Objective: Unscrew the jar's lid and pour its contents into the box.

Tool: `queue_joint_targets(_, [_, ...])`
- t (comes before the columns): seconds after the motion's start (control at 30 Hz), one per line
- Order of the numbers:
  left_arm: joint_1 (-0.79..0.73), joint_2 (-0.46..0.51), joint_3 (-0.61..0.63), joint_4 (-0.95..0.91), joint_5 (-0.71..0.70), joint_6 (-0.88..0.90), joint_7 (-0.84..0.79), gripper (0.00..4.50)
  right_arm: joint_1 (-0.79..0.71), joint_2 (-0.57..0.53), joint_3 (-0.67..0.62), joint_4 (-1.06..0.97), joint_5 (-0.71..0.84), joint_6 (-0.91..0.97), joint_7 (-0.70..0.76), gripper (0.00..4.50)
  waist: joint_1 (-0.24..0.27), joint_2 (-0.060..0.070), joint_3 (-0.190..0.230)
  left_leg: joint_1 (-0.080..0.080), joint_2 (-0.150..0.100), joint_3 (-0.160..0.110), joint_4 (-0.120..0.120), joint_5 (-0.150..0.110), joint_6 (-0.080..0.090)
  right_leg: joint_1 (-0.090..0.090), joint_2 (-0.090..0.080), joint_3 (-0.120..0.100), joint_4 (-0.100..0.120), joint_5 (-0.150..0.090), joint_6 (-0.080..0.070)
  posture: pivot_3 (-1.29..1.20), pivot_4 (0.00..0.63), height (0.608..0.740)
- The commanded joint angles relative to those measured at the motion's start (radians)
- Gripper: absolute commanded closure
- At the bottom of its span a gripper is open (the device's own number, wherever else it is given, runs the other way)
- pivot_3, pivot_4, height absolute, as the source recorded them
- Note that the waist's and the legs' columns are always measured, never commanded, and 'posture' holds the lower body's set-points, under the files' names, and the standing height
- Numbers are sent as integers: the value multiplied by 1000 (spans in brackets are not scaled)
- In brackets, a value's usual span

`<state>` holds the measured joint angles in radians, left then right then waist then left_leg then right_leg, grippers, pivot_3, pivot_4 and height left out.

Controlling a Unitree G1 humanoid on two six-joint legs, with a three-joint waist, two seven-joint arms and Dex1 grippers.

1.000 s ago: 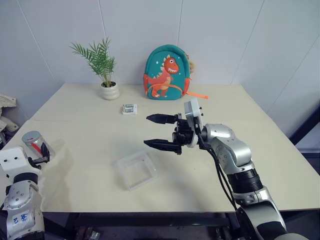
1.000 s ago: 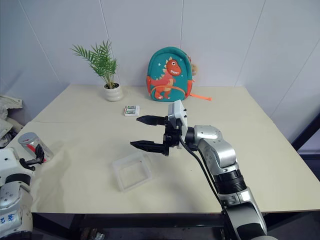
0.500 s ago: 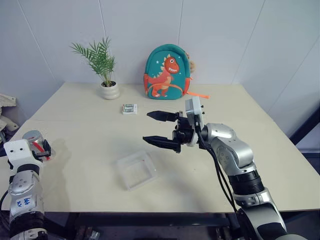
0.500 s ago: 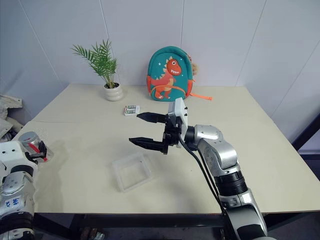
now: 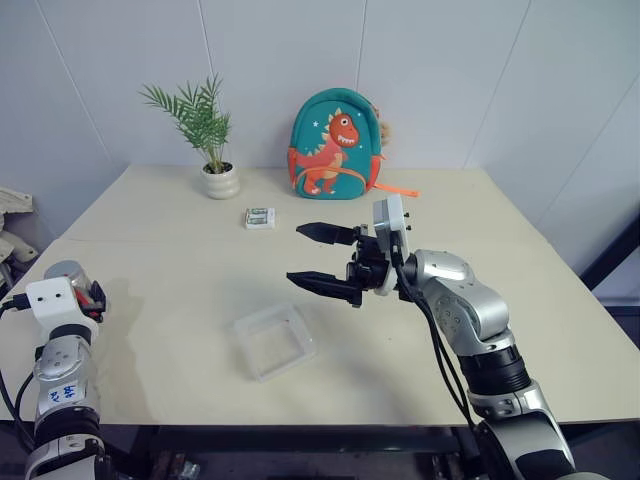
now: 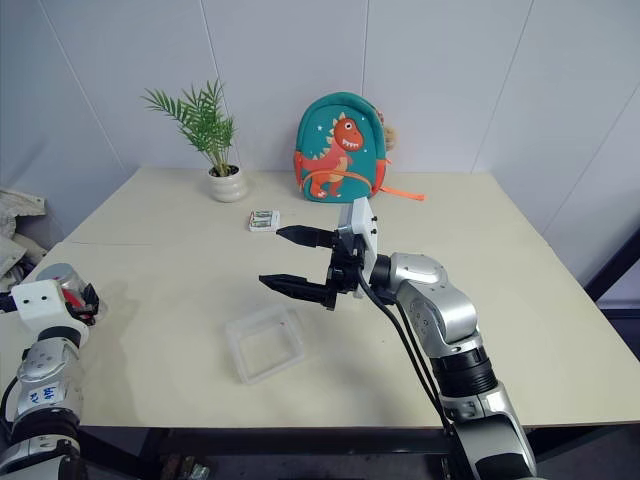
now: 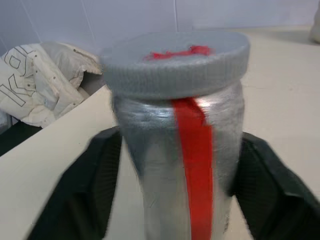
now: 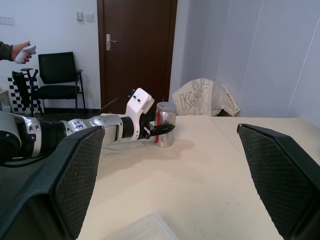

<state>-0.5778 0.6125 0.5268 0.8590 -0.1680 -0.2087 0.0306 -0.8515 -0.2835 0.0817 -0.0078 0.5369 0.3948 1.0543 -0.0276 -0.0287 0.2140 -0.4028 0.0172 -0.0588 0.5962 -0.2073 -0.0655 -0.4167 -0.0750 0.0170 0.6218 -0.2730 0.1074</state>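
Note:
The jar (image 7: pixel 180 150), silvery with a red vertical stripe, stands at the table's left edge with the grey lid (image 7: pixel 175 60) on top. My left gripper (image 8: pixel 161 129) is closing on the jar's body, with one black finger (image 7: pixel 100 185) on each side. The contents are hidden inside. The box (image 5: pixel 240 325), a clear shallow tray, lies near the table's front middle. My right gripper (image 5: pixel 296 253) hangs open above the table just beyond the box, pointing left toward the jar, with nothing between its fingers.
At the back of the table stand a white plant pot (image 5: pixel 220 181) and a teal dinosaur backpack (image 5: pixel 333 145), with a small white-and-green packet (image 5: pixel 259 217) in front of them. A pale jacket (image 7: pixel 45 85) lies beyond the left edge. A person's hand (image 8: pixel 20 51) holds a controller.
My left arm has reached forward and its fingers are closing on the jar, which now stands more upright. The right gripper has stayed in place, open.

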Motion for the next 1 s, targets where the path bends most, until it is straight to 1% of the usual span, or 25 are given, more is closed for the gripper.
queue_joint_targets(0.03, [-20,29,4,17,-9,-35,7,2515,-1,-3,-19,-36,17,-7,-7,0,0,0,0,0,0,0,0,0,0,0,0,0,0,0,0,0,150,740])
queue_joint_targets(0.07, [-23,30,3,24,-11,-39,5,2587,-1,-3,-19,-34,17,-8,-8,0,0,0,0,0,0,0,0,0,0,0,0,0,0,0,0,0,150,740])
queue_joint_targets(0.13, [-24,23,13,16,-31,-47,-11,2587,1,-3,-21,-32,18,-5,-11,0,0,0,0,0,0,0,0,0,0,0,0,0,0,0,0,0,150,740])
queue_joint_targets(0.2, [-15,9,16,-50,-69,-50,-67,2587,14,-7,-23,-39,19,1,-17,0,1,0,0,0,0,0,0,0,0,0,0,0,0,0,0,0,150,740])
queue_joint_targets(0.27, [11,1,0,-169,-98,-27,-125,2587,24,-12,-23,-49,21,6,-22,0,1,0,0,0,0,0,0,0,0,0,0,0,0,0,0,0,150,740])
queue_joint_targets(0.3, [29,-6,-1,-247,-137,5,-166,2587,29,-14,-23,-57,22,11,-26,0,1,0,0,-1,0,0,0,0,0,0,0,0,0,0,0,0,150,740])
queue_joint_targets(0.43, [117,-12,-11,-565,-285,169,-306,2587,44,-21,-19,-100,28,40,-49,0,-2,0,0,-2,0,0,0,0,0,0,-1,0,-1,0,0,0,150,740])
queue_joint_targets(0.47, [134,-10,-16,-618,-309,205,-329,2587,47,-23,-18,-108,29,46,-53,0,-2,0,0,-1,0,0,-1,0,0,0,-1,1,-1,0,0,0,150,740])
queue_joint_targets(0.57, [205,27,-82,-840,-439,374,-495,2587,55,-28,-16,-158,45,93,-82,0,-3,0,0,-1,1,0,-1,0,0,-1,0,1,-1,0,-1,0,150,740])
queue_joint_targets(0.63, [242,60,-134,-930,-477,449,-591,2587,56,-29,-16,-187,57,123,-100,0,-2,0,0,-1,1,0,-1,0,0,-1,0,1,-1,-1,-1,0,150,740])
queue_joint_targets(0.7, [262,85,-186,-992,-510,516,-675,2587,54,-27,-16,-222,78,166,-126,0,-2,0,0,-1,1,0,-1,0,0,-1,0,1,-1,-1,-2,0,150,740])
queue_joint_targets(0.77, [251,93,-235,-1017,-527,560,-739,2587,53,-23,-22,-258,106,222,-166,0,-2,0,0,0,1,0,-1,0,0,-1,0,1,-1,-2,-4,0,150,740])
queue_joint_targets(0.87, [199,80,-302,-1014,-522,592,-807,2587,57,-25,-16,-305,127,281,-213,0,-1,0,0,0,1,0,-1,0,0,-1,0,1,-1,-3,-6,0,150,740])
queue_joint_targets(1.0, [123,44,-384,-972,-482,595,-865,2587,45,-18,21,-347,106,343,-286,0,-1,0,0,-1,1,0,-1,0,0,-1,0,1,-2,-3,-6,0,150,740])
